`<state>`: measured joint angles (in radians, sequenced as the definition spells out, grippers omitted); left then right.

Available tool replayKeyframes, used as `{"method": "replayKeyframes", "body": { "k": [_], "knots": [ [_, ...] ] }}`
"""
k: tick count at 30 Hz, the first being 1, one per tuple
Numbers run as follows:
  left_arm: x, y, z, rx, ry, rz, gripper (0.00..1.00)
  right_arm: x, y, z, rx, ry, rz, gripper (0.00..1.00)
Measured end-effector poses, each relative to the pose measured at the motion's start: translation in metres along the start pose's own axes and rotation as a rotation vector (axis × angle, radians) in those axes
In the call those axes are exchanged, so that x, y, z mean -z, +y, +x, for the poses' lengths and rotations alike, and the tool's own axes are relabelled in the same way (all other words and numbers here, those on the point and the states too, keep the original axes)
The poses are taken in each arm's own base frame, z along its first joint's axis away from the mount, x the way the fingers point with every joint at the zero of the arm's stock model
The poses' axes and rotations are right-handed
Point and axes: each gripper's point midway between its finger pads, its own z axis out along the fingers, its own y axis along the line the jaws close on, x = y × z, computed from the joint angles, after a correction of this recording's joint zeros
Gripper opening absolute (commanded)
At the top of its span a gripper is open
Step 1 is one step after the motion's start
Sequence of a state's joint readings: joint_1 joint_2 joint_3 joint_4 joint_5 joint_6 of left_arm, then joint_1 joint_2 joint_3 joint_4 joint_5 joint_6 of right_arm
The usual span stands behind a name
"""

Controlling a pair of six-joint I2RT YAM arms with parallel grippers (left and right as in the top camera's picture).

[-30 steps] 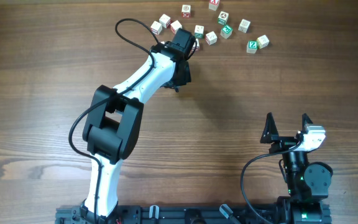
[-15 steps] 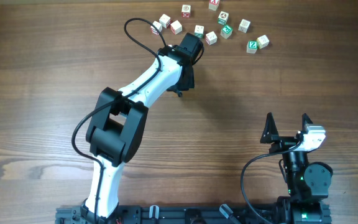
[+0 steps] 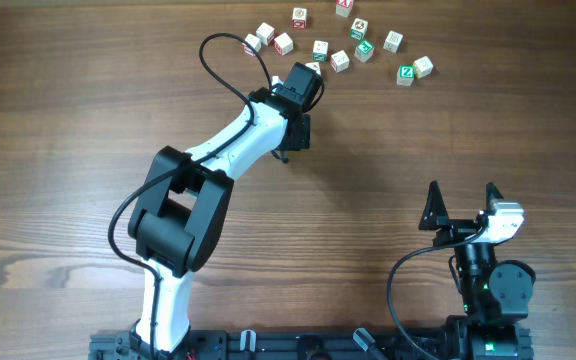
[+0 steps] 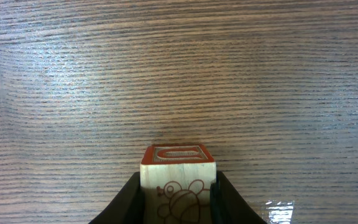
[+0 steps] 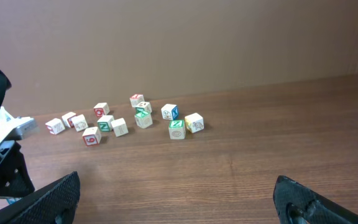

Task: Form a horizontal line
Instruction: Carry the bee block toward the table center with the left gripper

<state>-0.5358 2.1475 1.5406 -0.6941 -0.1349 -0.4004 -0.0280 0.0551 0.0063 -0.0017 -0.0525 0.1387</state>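
My left gripper point(image 4: 178, 190) is shut on a pale wooden cube point(image 4: 178, 163) with a red-printed top and a bee drawing on its side, low over bare wood. In the overhead view the left gripper point(image 3: 286, 140) sits just below the scattered cubes, and its cube is hidden under the wrist. No row of three cubes shows. Several loose letter cubes point(image 3: 340, 45) with red, green and blue print lie scattered at the table's far side. They also show in the right wrist view point(image 5: 123, 118). My right gripper point(image 3: 461, 205) is open and empty near the front right point(image 5: 179, 186).
The left arm point(image 3: 218, 150) stretches diagonally from the front left base toward the cubes, with a black cable looping above it. The wooden table point(image 3: 488, 120) lies between the cubes and the right gripper.
The left wrist swung slightly right and then drew back a little toward me, away from the scattered cubes. The right arm has not moved.
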Motion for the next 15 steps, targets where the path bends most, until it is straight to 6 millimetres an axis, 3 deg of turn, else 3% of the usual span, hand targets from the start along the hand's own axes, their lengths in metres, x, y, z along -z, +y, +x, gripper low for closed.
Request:
{"method": "replayKeyframes", "body": {
  "k": [15],
  "knots": [
    [-0.0001,-0.0014,0.0064,0.001,0.029,0.012,0.24,0.0,-0.0001,0.0,0.0,0.0,0.0,1.0]
  ]
}}
